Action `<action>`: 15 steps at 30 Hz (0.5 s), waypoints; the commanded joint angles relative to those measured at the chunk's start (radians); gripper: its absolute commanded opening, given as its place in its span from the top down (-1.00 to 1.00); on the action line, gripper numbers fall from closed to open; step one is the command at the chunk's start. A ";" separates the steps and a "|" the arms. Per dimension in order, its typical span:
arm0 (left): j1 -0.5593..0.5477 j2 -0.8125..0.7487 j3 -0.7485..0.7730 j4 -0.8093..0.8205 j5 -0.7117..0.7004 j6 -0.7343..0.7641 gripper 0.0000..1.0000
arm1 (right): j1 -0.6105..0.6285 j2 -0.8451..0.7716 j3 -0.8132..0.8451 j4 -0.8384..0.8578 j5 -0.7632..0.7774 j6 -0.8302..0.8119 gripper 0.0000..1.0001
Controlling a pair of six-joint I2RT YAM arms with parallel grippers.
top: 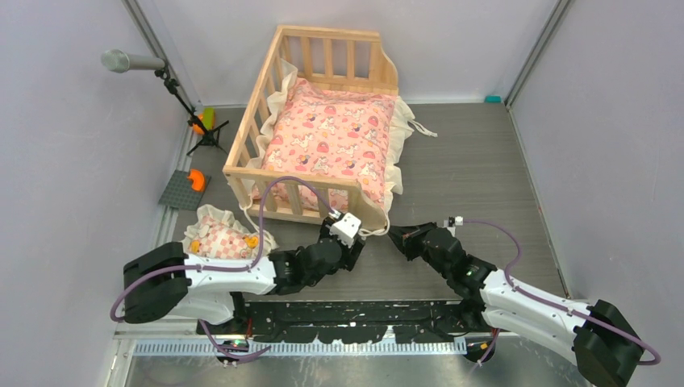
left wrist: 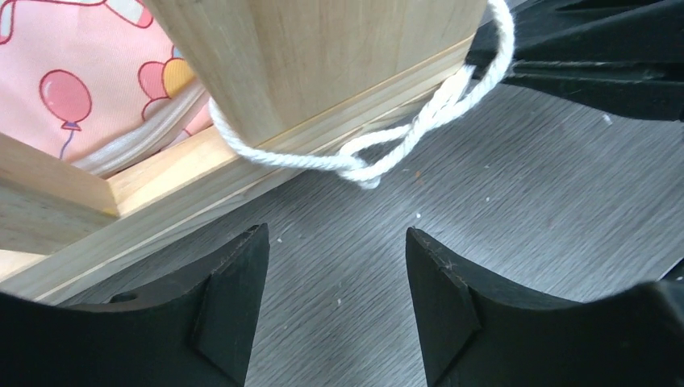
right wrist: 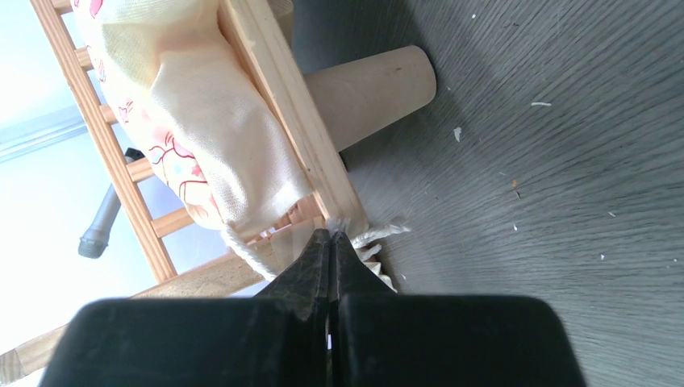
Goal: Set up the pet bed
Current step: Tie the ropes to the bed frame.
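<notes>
Top external view: we see the small frilled pillow near the table's near-left corner. Next comes the pet bed, left of centre against the far edge, with the pink cushion inside. At the bed's near-right corner our left gripper hovers with jaws wide and empty, near a white cord wrapped round the corner post. Just right, our right gripper is pressed closed, tips at that cord; whether it pinches the cord we cannot tell.
</notes>
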 commanded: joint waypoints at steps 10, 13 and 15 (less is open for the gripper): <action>0.001 0.098 -0.063 0.378 0.001 -0.061 -0.29 | 0.002 -0.032 0.073 0.058 -0.039 -0.002 0.99; 0.000 0.112 -0.087 0.429 -0.023 -0.061 -0.29 | 0.002 -0.037 0.079 0.059 -0.047 -0.002 1.00; 0.001 0.128 -0.094 0.459 -0.024 -0.055 -0.29 | 0.002 -0.041 0.083 0.056 -0.049 -0.002 0.99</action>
